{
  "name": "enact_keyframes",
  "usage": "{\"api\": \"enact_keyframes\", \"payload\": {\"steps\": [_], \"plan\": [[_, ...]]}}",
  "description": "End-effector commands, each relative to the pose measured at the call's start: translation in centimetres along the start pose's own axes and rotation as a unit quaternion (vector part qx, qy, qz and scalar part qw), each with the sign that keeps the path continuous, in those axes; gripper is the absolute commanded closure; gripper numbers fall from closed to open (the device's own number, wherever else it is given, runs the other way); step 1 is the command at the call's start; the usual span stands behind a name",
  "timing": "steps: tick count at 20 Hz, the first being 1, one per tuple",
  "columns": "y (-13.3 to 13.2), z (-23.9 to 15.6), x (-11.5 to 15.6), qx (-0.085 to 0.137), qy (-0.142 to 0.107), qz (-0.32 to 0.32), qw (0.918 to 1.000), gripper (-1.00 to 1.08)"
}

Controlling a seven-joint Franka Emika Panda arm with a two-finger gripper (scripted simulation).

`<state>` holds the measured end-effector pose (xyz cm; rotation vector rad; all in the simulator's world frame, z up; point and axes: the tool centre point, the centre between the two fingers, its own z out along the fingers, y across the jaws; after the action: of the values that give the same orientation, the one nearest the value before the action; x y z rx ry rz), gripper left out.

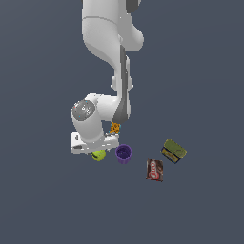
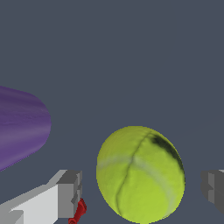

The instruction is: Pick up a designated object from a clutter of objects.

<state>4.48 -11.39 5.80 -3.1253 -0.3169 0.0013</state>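
The designated object, a yellow-green tennis ball (image 2: 140,175) with a curved seam, rests on the dark floor between my two grey fingertips (image 2: 70,194). My gripper (image 2: 142,190) is open, and a gap shows on each side of the ball. In the exterior view the ball (image 1: 98,155) peeks out from under the white hand (image 1: 93,142), which hides the fingers. The rest of the clutter of objects lies around it, with the purple cup (image 1: 124,154) just beside the ball toward the exterior view's right.
The purple cup (image 2: 22,127) lies close to one finger in the wrist view. A small orange lump (image 1: 115,128) sits behind the cup. A red-brown packet (image 1: 155,169) and an olive-green tin (image 1: 174,150) lie further toward the exterior view's right.
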Motion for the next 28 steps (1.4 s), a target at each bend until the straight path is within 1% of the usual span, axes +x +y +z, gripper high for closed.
{"api": "enact_keyframes", "payload": {"steps": [1, 6, 7, 20, 24, 28], "plan": [[0.0, 1.0, 0.0, 0.000, 0.000, 0.000, 1.0000, -0.92], [0.0, 1.7, 0.1, 0.000, 0.000, 0.000, 1.0000, -0.92], [0.0, 1.7, 0.1, 0.000, 0.000, 0.000, 1.0000, 1.08], [-0.1, 1.3, 0.1, 0.000, 0.001, 0.000, 1.0000, 1.08], [-0.9, 0.2, 0.4, 0.000, 0.001, 0.000, 1.0000, 1.08], [-2.3, -1.9, 0.9, 0.000, 0.001, 0.000, 1.0000, 1.08]]}}
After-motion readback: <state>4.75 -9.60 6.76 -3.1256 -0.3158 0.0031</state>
